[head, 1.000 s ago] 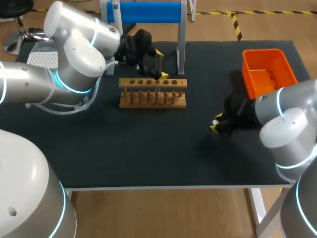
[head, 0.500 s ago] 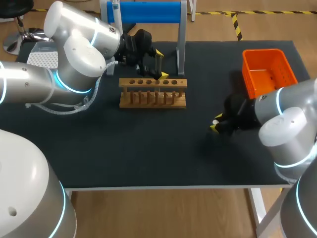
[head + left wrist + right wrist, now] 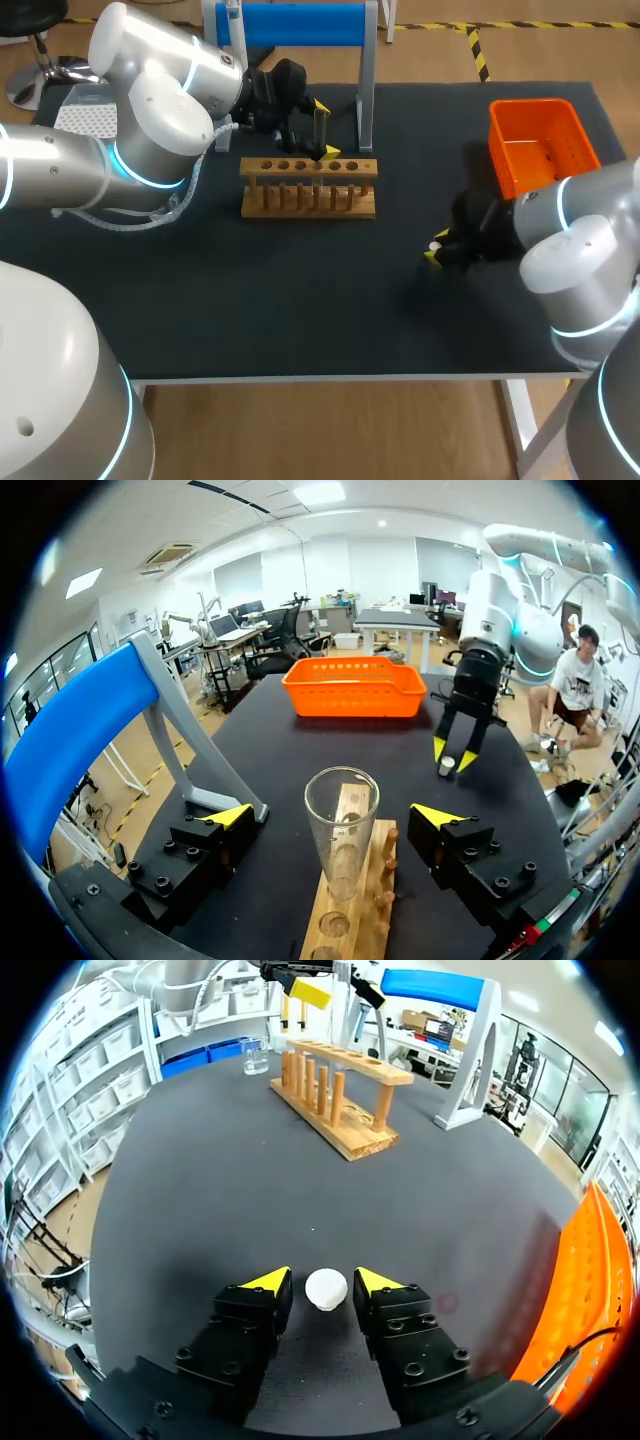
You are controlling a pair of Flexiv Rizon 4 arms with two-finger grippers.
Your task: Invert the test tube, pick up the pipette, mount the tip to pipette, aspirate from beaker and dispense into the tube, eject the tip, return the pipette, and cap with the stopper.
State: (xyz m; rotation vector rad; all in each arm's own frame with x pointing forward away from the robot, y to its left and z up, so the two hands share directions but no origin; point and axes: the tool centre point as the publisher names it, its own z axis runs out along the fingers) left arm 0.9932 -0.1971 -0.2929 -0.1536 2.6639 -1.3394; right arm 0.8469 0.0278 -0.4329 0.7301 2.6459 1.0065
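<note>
Above rack, left claw wide, straddling tube.

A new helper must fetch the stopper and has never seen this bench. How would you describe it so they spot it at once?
Find the orange basket at the far right of the black table. Left of it, nearer the robot, is the right gripper. The stopper is the small white round plug between its two yellow fingertips; everything close to it is black, yellow or orange.
</note>
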